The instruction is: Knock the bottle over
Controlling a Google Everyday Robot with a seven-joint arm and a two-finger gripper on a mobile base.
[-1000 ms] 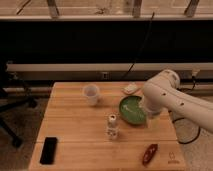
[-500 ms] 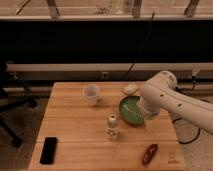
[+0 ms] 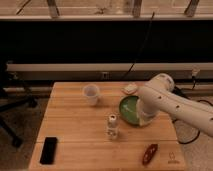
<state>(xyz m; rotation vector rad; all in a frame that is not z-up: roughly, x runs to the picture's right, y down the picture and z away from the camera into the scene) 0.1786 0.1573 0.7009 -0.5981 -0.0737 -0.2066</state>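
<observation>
The small clear bottle (image 3: 113, 127) with a white cap stands upright near the middle of the wooden table (image 3: 70, 130). My white arm (image 3: 170, 102) reaches in from the right. My gripper (image 3: 143, 119) hangs at its lower end, over the near edge of a green bowl (image 3: 129, 107), a short way to the right of the bottle and apart from it.
A translucent white cup (image 3: 91, 94) stands behind and left of the bottle. A black phone (image 3: 48, 149) lies at the front left. A reddish-brown object (image 3: 149, 153) lies at the front right. A small white item (image 3: 130, 89) sits at the table's back edge.
The arm has shifted slightly left toward the bottle. The bottle has not moved.
</observation>
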